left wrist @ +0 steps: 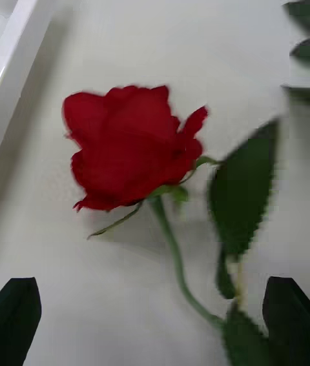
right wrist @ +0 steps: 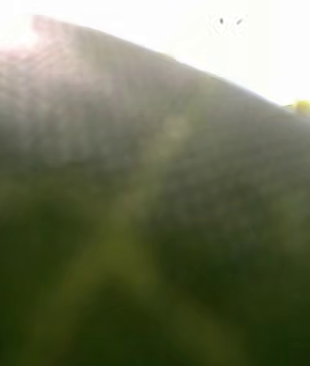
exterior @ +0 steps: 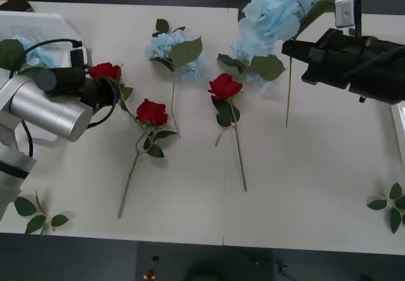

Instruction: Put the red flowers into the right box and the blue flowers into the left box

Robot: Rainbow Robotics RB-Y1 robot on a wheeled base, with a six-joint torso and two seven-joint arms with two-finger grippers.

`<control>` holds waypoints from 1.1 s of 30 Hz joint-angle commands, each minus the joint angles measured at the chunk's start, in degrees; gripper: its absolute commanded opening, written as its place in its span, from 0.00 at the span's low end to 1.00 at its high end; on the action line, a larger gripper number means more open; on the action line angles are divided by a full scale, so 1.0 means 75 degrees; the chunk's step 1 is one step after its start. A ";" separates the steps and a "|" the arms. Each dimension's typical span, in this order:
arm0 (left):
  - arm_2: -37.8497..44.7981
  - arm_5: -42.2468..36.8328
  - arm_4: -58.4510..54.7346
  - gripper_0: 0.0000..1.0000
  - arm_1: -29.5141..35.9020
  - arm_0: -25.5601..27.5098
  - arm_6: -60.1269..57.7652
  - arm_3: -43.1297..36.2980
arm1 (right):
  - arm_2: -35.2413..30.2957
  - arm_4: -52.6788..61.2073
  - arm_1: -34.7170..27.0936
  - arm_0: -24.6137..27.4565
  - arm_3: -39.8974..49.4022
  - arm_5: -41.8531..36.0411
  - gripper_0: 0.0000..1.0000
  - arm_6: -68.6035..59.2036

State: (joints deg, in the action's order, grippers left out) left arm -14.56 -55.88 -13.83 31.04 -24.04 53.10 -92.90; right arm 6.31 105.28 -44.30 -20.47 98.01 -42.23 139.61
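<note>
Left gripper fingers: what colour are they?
Black; the left gripper fingers show best in the left wrist view, either side of a rose stem.

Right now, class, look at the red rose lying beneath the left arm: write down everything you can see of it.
The red rose is an artificial flower: a deep-red bloom of layered, fabric-like petals on a thin green stem, with a broad serrated dark leaf beside it and small green sepals under the head. It lies flat on the white table, casting a soft shadow, near the rim of the left box without touching it. The left end effector hangs above it, open, fingers either side of the stem; nothing grips it.
</note>
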 commanded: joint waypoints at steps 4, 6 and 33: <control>0.2059 -0.1338 -0.3054 1.00 0.0432 0.0803 0.3197 -0.1711 | 0.0237 0.0060 0.0599 0.0093 0.1124 0.0463 0.00 0.0604; 0.2750 -0.1947 -0.3957 1.00 0.0397 0.0897 0.4217 -0.1746 | 0.0354 0.0060 0.0751 0.0093 0.1241 0.0592 0.00 0.0581; 0.2047 -0.2662 -1.3484 1.00 -0.1443 0.1319 1.3586 0.2414 | 0.1397 0.0740 0.1407 -0.0270 0.1300 0.0978 0.00 0.0323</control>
State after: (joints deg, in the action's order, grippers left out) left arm 4.26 -78.04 -110.95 20.53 -15.74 156.95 -73.87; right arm 17.32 110.48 -33.71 -20.65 105.82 -35.28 143.67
